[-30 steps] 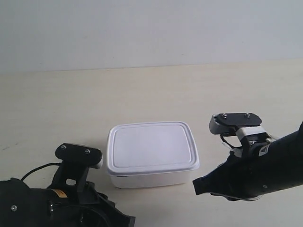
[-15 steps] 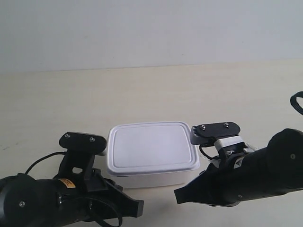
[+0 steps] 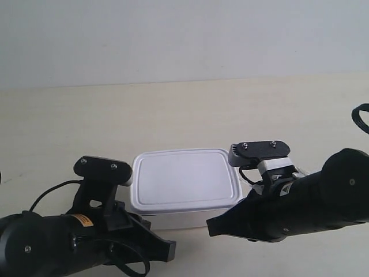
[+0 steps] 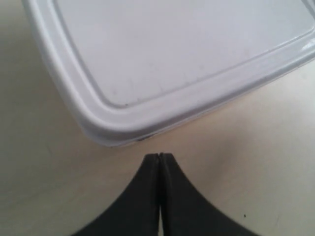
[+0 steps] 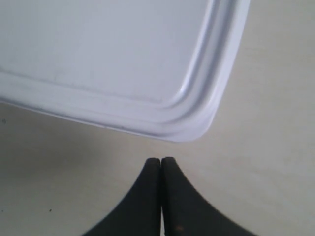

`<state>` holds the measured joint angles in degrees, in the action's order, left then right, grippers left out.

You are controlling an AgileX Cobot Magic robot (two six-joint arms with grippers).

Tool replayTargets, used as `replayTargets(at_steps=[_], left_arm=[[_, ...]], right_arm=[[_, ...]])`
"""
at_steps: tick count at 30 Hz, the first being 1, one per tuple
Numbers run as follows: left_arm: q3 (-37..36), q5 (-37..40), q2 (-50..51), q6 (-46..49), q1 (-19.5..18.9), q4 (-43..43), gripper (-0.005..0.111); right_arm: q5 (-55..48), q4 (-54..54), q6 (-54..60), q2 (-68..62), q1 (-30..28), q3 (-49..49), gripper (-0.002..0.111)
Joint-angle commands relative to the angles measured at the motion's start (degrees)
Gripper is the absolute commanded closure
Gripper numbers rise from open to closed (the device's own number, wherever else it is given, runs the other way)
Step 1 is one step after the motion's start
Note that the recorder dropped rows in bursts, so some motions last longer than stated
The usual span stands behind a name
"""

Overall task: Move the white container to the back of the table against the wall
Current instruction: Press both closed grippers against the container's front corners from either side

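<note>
The white container (image 3: 184,179) with its rimmed lid sits on the beige table (image 3: 173,109), well in front of the pale wall (image 3: 173,34). The arm at the exterior view's left has its dark fingertips (image 3: 170,249) low by the box's front left corner. The arm at the exterior view's right points its fingertips (image 3: 210,226) at the box's front right. In the left wrist view my left gripper (image 4: 159,156) is shut and empty, just short of a corner of the container (image 4: 172,59). My right gripper (image 5: 161,160) is likewise shut and empty, just off another corner of the container (image 5: 98,59).
Bare tabletop (image 3: 259,104) stretches behind the box up to the wall. Black cables loop near both arms, one at the right edge (image 3: 357,118). Nothing else stands on the table.
Both arms have closed in on the container's front corners, the exterior view's right arm moving left and the left arm moving right. The container has not moved.
</note>
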<state>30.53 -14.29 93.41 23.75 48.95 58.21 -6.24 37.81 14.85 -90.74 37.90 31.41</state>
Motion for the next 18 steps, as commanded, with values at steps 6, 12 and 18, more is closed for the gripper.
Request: replayTargets(at_steps=[6,12,18], left_arm=[[0.3,-1.43,2.34,0.04,0.26,-1.57,0.107],[3.72,-2.79,6.65,-0.16,0.26,-2.27,0.107],[4.3,-6.02,9.45,-0.16,0.26,-2.31,0.107]], right_arm=[[-0.47,0.43,0.15,-0.07,0.13,0.51,0.108],[0.02,0.43,0.34,-0.17,0.13,1.15,0.108],[0.43,0.43,0.5,-2.59,0.13,2.47,0.108]])
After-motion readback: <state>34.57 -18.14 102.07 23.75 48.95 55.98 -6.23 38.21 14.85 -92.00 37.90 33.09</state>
